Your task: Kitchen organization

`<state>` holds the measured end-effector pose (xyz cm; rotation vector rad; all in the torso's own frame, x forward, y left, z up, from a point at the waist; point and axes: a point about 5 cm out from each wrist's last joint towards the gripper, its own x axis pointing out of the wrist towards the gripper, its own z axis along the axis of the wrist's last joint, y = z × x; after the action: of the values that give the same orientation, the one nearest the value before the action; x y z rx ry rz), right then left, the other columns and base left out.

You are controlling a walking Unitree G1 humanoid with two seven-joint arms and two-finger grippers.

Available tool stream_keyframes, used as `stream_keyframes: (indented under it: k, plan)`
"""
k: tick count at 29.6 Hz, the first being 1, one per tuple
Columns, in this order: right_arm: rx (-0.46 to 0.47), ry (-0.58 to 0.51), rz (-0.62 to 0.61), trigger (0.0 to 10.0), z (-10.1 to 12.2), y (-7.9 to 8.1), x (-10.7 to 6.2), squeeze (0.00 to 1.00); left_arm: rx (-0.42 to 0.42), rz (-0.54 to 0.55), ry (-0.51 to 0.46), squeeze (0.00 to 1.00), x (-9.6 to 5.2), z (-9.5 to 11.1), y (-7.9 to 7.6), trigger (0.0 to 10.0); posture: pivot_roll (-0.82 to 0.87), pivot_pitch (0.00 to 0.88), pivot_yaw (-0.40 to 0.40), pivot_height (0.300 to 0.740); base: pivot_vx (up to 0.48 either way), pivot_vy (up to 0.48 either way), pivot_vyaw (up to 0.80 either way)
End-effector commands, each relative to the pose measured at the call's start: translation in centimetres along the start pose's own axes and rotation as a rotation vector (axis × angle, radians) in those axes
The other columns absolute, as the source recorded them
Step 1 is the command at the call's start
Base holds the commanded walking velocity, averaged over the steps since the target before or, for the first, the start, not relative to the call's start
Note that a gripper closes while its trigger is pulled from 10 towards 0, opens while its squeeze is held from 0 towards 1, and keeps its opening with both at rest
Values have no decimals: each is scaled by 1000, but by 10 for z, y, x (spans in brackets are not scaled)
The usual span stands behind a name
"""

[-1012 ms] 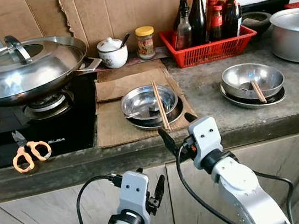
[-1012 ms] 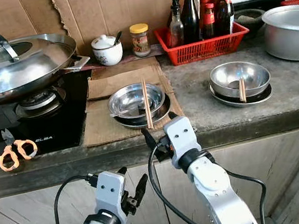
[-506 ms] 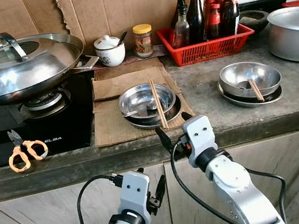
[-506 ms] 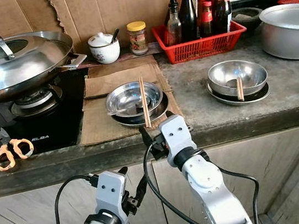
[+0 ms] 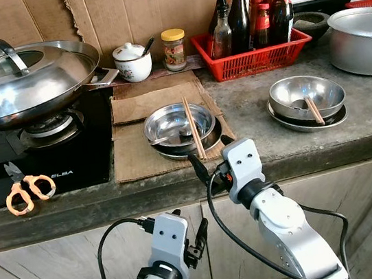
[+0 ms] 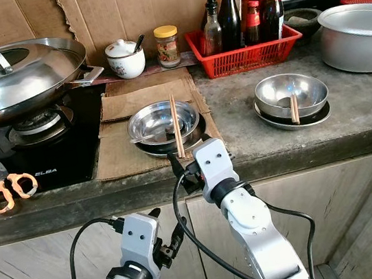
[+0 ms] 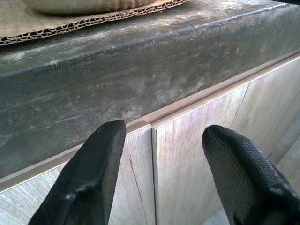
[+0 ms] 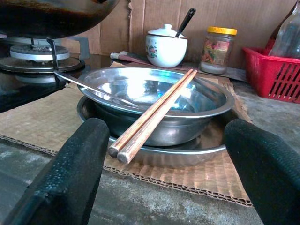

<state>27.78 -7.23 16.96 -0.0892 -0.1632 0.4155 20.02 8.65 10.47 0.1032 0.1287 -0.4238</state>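
Over the last second my right pincer (image 5: 207, 162) has crept forward and up to the front edge of the table (image 5: 251, 113), and its near ends of the chopsticks (image 8: 154, 112) now sit between my two black fingers (image 8: 70, 173) in the right wrist view. My head has also shifted a little, so the whole scene has slid in my eyes; the things themselves have not moved. I judge this puts me at the approach stage: the grasp is lined up but not made.

The chopsticks lie side by side across the rim of the steel bowl (image 5: 178, 123), which stands on a steel plate on the cardboard sheet (image 5: 136, 153).

My right pincer gapes wide, empty, level with the chopstick ends. My left pincer (image 5: 198, 238) hangs low before the cupboard doors (image 7: 197, 154), fingers spread, holding nothing.
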Motion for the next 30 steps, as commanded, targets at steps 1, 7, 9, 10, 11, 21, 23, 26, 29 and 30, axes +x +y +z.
stream_keyframes:
  k: [1,7,9,10,11,21,23,26,29,30]
  plan:
    - [7,10,1,10000,-1,0,1,0,4,5,-11,0,-1,3,0,10000,67,37,-30,740,0,0,0]
    - [12,7,5,7255,0,1,1,0,3,3,-10,0,-1,3,0,10000,65,34,-28,740,0,0,0]
    - [12,7,8,4941,0,1,2,0,3,2,-10,0,-1,3,-1,10000,65,30,-28,740,0,0,0]
    - [14,8,8,0,0,0,2,0,3,1,-10,0,-1,2,-1,10000,66,29,-29,740,0,0,0]
    - [14,8,7,0,0,0,2,0,3,1,-10,0,-1,2,-1,10000,66,29,-29,740,0,0,0]
    - [15,8,8,0,0,0,2,0,4,0,-11,0,0,2,-2,10000,64,25,-31,740,0,0,0]
    - [12,8,7,0,0,-1,3,0,4,0,-11,0,0,2,-2,10000,64,29,-31,740,0,0,0]
    - [10,8,4,0,0,-2,3,0,4,-1,-10,0,0,2,-2,10000,64,31,-30,740,0,0,0]
    - [5,8,-1,0,0,-3,3,0,4,0,-10,0,0,2,-2,10000,65,32,-31,740,0,0,0]
    - [5,8,-1,0,0,-3,3,0,4,0,-10,0,0,2,-2,10000,65,32,-31,740,0,0,0]
